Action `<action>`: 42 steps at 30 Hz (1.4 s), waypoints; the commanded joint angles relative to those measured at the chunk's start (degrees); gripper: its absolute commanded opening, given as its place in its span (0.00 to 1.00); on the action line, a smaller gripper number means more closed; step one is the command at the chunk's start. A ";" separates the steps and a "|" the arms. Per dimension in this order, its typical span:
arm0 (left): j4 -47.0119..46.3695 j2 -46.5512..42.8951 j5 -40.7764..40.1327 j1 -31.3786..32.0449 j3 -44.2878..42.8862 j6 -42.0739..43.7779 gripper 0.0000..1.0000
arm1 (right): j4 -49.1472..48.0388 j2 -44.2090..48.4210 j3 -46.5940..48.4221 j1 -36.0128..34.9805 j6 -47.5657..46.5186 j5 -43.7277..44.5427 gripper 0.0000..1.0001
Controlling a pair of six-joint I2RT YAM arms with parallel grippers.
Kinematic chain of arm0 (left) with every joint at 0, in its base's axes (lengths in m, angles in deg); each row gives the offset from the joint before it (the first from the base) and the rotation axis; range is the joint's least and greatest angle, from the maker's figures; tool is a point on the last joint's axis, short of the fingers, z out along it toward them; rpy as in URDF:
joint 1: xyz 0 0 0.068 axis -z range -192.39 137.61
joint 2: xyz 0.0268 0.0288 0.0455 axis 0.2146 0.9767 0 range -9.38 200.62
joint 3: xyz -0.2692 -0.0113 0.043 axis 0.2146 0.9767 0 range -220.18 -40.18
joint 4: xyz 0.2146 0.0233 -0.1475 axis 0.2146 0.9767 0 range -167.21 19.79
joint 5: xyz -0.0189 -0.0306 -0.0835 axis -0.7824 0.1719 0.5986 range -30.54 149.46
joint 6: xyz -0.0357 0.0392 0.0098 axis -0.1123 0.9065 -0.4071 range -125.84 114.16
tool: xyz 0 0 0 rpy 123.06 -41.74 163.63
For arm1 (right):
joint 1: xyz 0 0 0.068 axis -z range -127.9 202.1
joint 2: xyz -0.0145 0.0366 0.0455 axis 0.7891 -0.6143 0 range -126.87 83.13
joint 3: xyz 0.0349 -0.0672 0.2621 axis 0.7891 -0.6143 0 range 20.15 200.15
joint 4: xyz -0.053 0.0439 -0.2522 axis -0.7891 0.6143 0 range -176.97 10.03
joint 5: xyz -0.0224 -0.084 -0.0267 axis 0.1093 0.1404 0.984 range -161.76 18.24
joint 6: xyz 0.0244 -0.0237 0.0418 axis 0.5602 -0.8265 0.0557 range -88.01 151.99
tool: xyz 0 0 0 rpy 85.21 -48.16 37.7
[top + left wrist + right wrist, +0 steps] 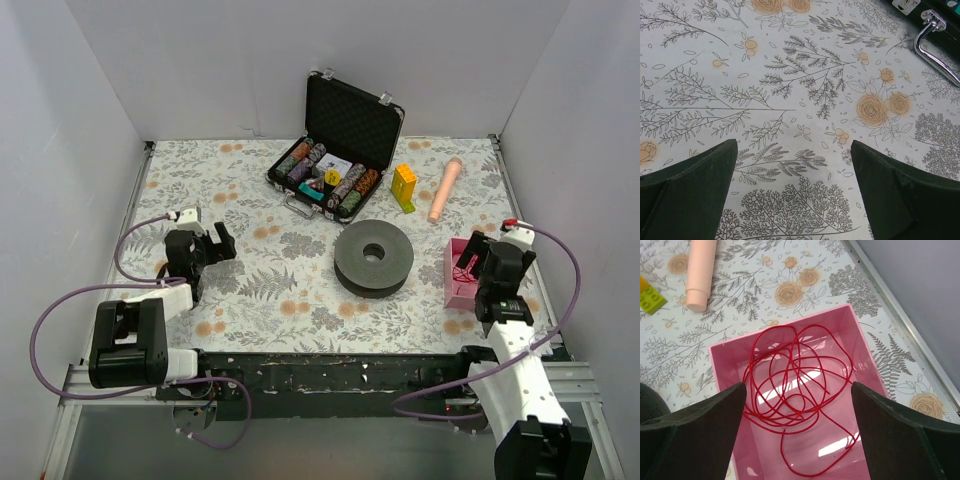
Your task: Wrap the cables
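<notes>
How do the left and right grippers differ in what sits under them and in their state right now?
The left gripper hangs over bare floral tablecloth, with only a case handle at the view's edge; the right gripper hangs over a pink tray. Nothing of the task lies between the left jaws, while the tangled red wire lies in the tray below the right jaws. Shared: both stand open and hold nothing.
</notes>
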 commanded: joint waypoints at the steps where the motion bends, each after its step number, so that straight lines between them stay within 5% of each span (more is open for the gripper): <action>1: 3.05 -2.20 2.04 -0.05 -2.45 1.84 0.98 | 5.82 -4.86 6.61 0.64 1.41 -5.77 0.88; 3: 3.23 -2.38 1.87 -0.05 -2.45 2.02 0.98 | 6.09 -6.27 7.58 1.08 1.32 -7.45 0.77; 14: 3.14 -2.47 4.15 -0.05 -2.18 2.02 0.98 | -0.76 -16.81 8.82 1.78 -0.17 -13.08 0.67; 19: 3.76 -2.99 4.33 -0.14 -2.27 2.02 0.98 | 2.04 -20.69 13.47 1.70 -2.37 -11.06 0.02; 31: 7.70 -3.78 10.73 -0.05 -4.20 5.79 0.98 | 7.14 -5.76 34.99 1.61 -6.58 -16.85 0.01; 39: 14.30 -4.14 19.88 -0.05 -7.37 10.02 0.98 | -2.07 1.10 45.46 1.69 -8.43 -27.83 0.01; 42: 15.18 -4.14 22.16 -0.14 -7.72 10.72 0.98 | -3.50 1.73 47.57 1.61 -9.05 -23.13 0.01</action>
